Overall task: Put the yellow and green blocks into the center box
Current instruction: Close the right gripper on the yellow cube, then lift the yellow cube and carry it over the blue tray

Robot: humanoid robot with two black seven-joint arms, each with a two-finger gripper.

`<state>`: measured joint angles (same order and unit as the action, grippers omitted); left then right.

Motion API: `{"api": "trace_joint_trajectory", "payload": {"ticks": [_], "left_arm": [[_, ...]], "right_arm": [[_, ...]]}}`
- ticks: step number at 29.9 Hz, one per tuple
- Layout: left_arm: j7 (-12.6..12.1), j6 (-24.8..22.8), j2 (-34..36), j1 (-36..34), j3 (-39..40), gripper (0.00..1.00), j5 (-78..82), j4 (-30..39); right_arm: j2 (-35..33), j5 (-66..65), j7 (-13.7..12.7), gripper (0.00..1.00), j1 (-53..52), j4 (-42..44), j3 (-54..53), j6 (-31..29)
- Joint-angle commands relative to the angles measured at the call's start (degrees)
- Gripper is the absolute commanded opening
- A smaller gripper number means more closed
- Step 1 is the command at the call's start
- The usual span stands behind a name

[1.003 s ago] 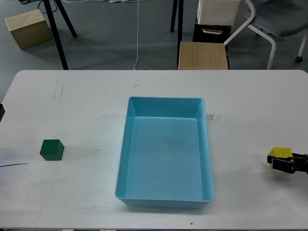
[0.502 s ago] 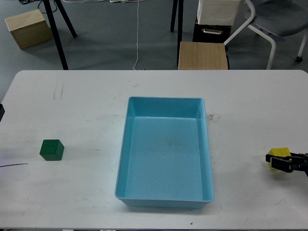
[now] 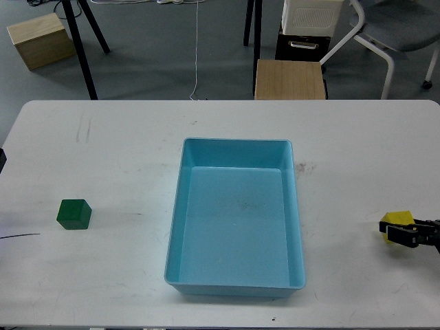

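Observation:
The light blue box sits open and empty in the middle of the white table. A green block rests on the table at the left, well away from the box. A yellow block is at the far right, near the table's edge. My right gripper comes in from the right edge. Its dark fingers are closed around the lower part of the yellow block, low over the table. My left gripper is out of view.
A small dark part shows at the table's left edge. Beyond the table's far edge stand a wooden stool, black stand legs and a chair. A thin dark line lies near the left edge.
My right gripper and the yellow block have shifted slightly to the left. The green block and the box have not moved.

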<state>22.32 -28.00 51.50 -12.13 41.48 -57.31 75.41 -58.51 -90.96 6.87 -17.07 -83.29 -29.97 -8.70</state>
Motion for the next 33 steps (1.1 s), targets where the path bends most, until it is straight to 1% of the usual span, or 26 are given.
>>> {"api": "trace_joint_trajectory", "payload": {"ticks": [1,3,5,11,14,16,20,26,29,32,33], "left_arm": [[0.00,0.00,0.00,0.00,0.00,1.00,0.00,0.00],[0.00,0.00,0.00,0.00,0.00,1.00,0.00,0.00],[0.00,0.00,0.00,0.00,0.00,1.00,-0.08,0.00],[0.09,0.00,0.09,0.00,0.09,1.00,-0.09,0.00],[0.00,0.00,0.09,0.00,0.09,1.00,-0.09,0.09],[0.09,0.00,0.09,0.00,0.09,1.00,-0.09,0.09],[0.09,0.00,0.18,0.00,0.09,1.00,-0.09,0.09],[0.09,0.00,0.18,0.00,0.09,1.00,-0.08,0.09],[0.09,0.00,0.27,0.00,0.18,1.00,-0.09,0.09],[0.09,0.00,0.44,0.00,0.18,1.00,-0.09,0.09],[0.09,0.00,0.44,0.08,0.18,1.00,-0.09,0.09]], "right_arm": [[-0.03,-0.01,0.08,0.70,0.10,-0.12,0.00,0.00],[-0.03,0.08,0.16,0.64,0.10,-0.12,0.00,0.00],[-0.03,0.08,0.60,0.56,0.10,-0.12,0.00,0.00],[-0.03,-0.01,1.04,0.48,0.10,-0.03,0.00,0.00],[-0.03,-0.01,1.04,0.41,0.10,-0.12,0.00,0.00],[-0.03,0.08,1.04,0.40,0.10,-0.12,-0.18,0.08],[-0.29,0.26,1.31,0.40,0.10,-0.20,-0.53,1.58],[-0.99,3.59,5.52,0.40,-1.30,-1.17,-2.98,5.97],[-2.39,9.29,6.40,0.40,-3.49,-3.36,-7.90,5.80],[-3.63,17.11,8.07,0.40,-6.82,-6.96,-9.49,5.36],[-4.15,19.83,8.42,0.38,-9.02,-8.19,-9.49,5.19]]}}
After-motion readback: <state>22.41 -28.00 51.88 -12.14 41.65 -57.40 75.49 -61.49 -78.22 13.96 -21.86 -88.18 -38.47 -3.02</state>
